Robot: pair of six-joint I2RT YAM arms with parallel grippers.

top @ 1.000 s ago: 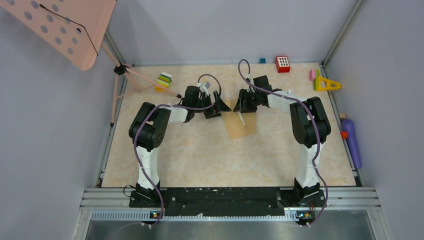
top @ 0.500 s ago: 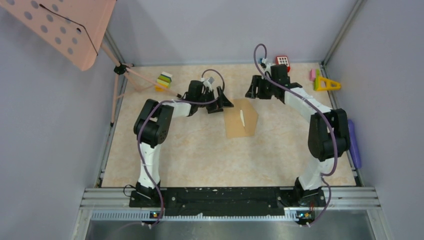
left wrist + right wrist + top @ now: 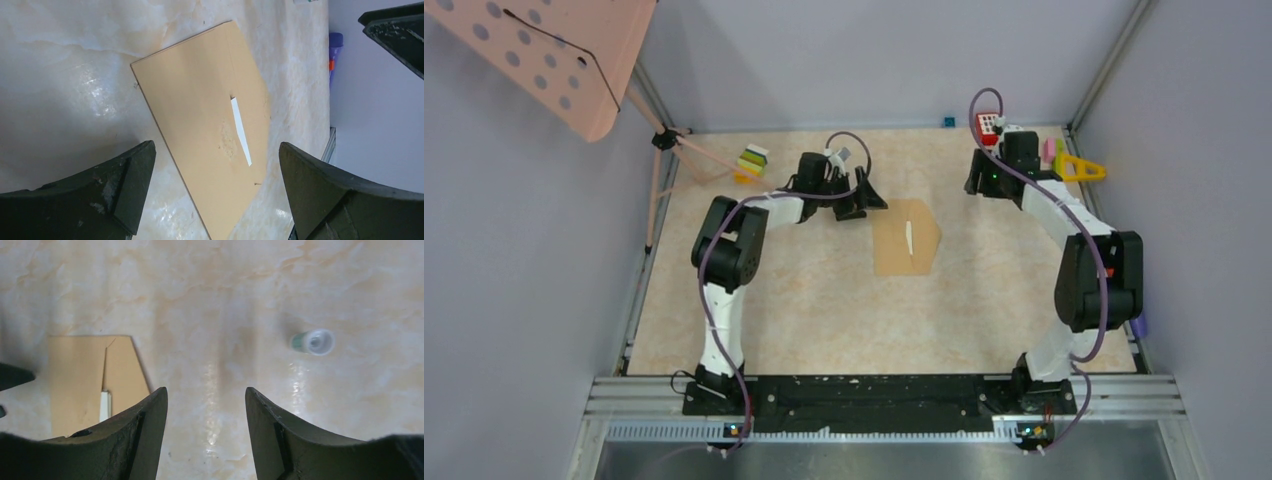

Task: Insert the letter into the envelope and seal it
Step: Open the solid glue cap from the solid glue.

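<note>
From above I see the envelope lying flat in the middle of the table, between the two arms, its pointed flap spread toward the right side. The left wrist camera adds what the overhead barely gives: a thin white strip poking out at the envelope's mouth. The left claw hangs wide open just beside the envelope, holding nothing. The right claw is well apart from it near the far right corner, fingers parted over bare table. Only its own camera shows a small green-and-white cap.
</note>
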